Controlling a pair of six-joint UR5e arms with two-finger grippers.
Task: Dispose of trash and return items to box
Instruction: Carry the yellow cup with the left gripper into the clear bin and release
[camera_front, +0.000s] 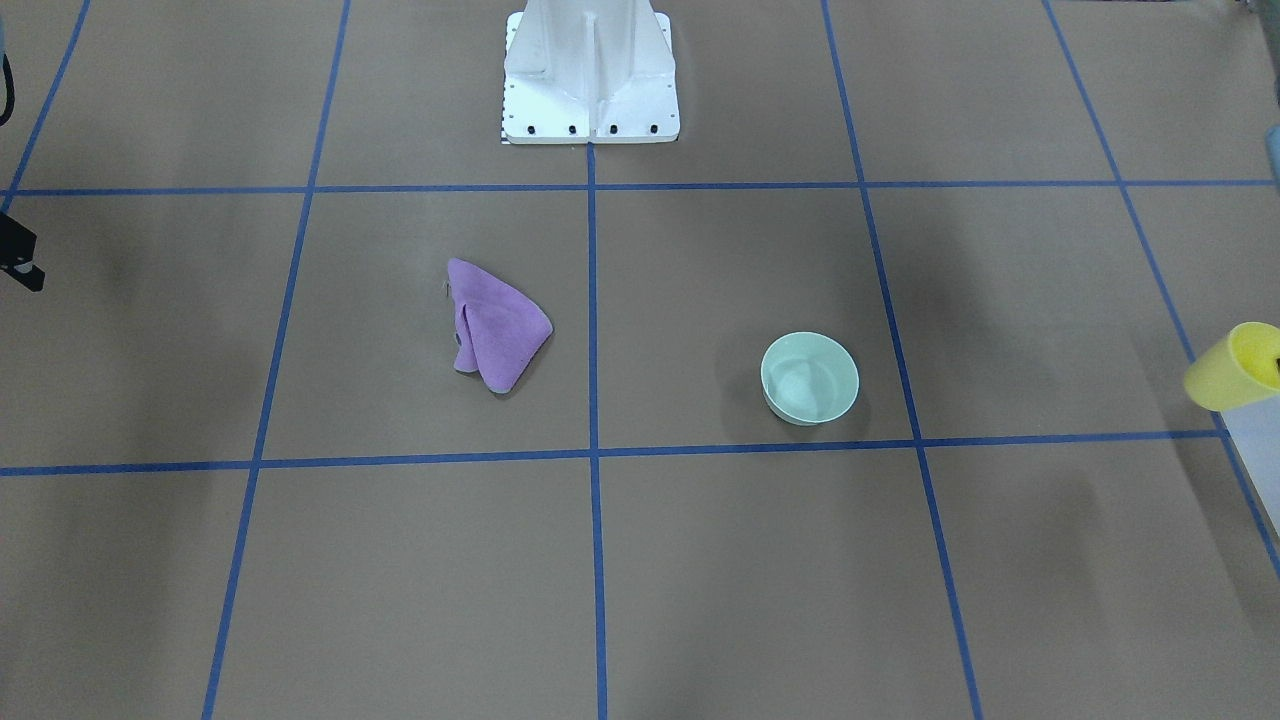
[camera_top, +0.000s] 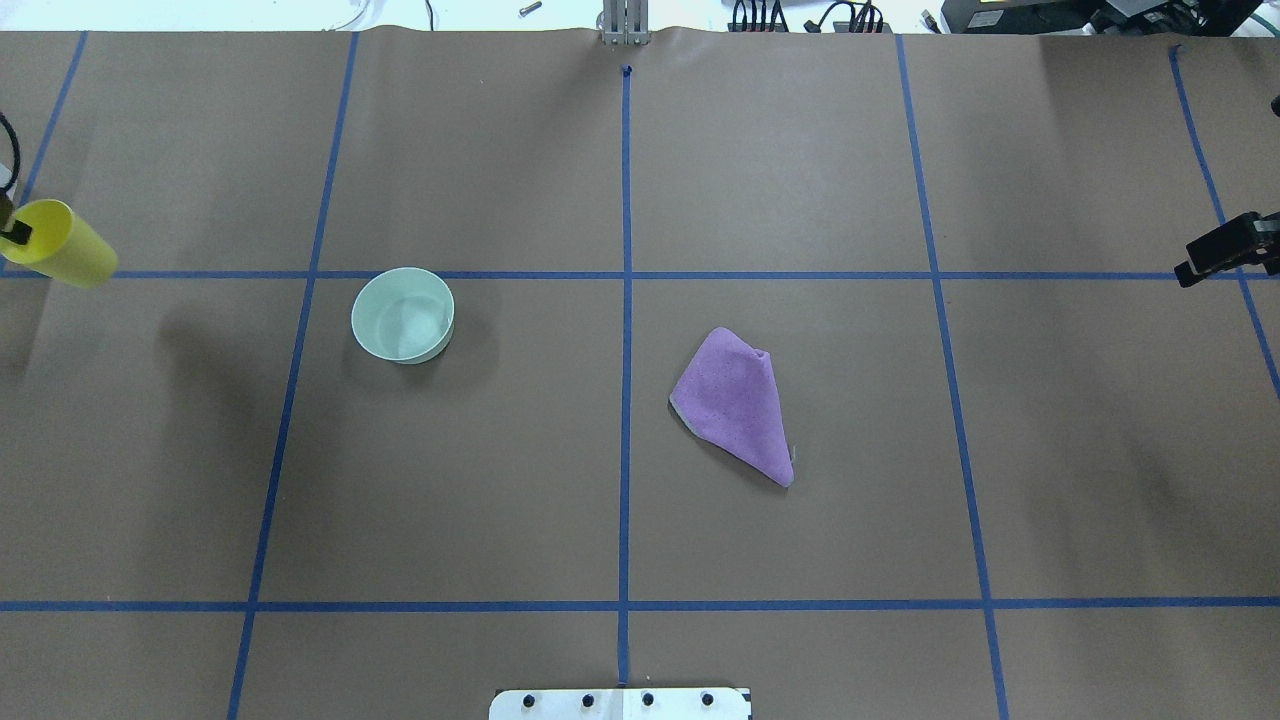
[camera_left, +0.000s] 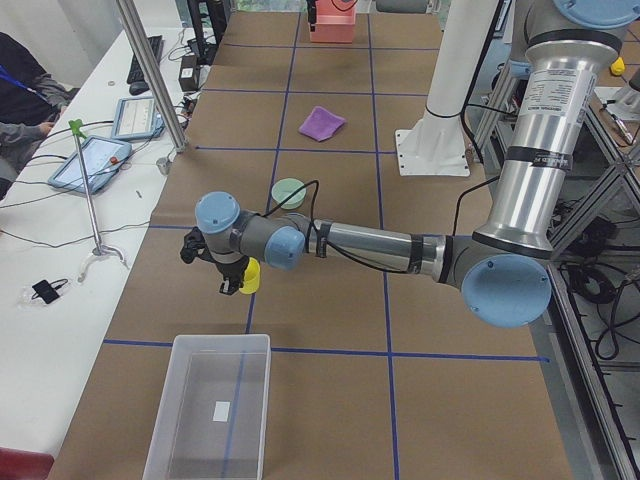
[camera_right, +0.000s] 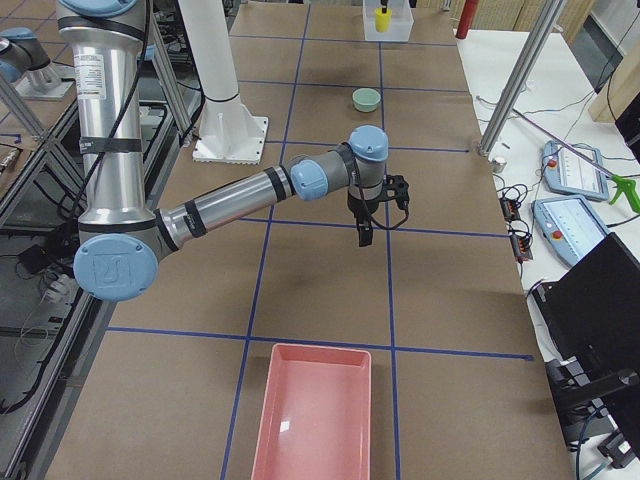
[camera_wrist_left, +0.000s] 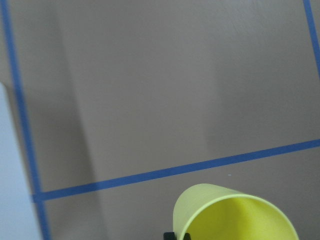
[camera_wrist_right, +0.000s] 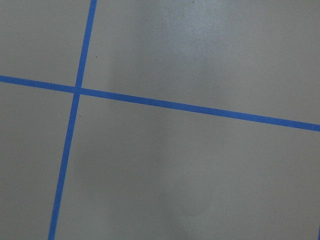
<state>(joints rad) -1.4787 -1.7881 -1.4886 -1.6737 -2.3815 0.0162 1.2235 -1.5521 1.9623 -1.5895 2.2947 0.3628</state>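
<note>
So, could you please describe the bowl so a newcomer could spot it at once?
On the brown table, look left of the centre tape line in the overhead view. The bowl stands there: round, pale green, unlike the purple cloth and the yellow cup.

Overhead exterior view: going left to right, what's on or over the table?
yellow cup → mint bowl → purple cloth → right gripper

yellow cup (camera_top: 65, 255) tilted; mint bowl (camera_top: 402, 315) upright; purple cloth (camera_top: 738, 400) crumpled
</note>
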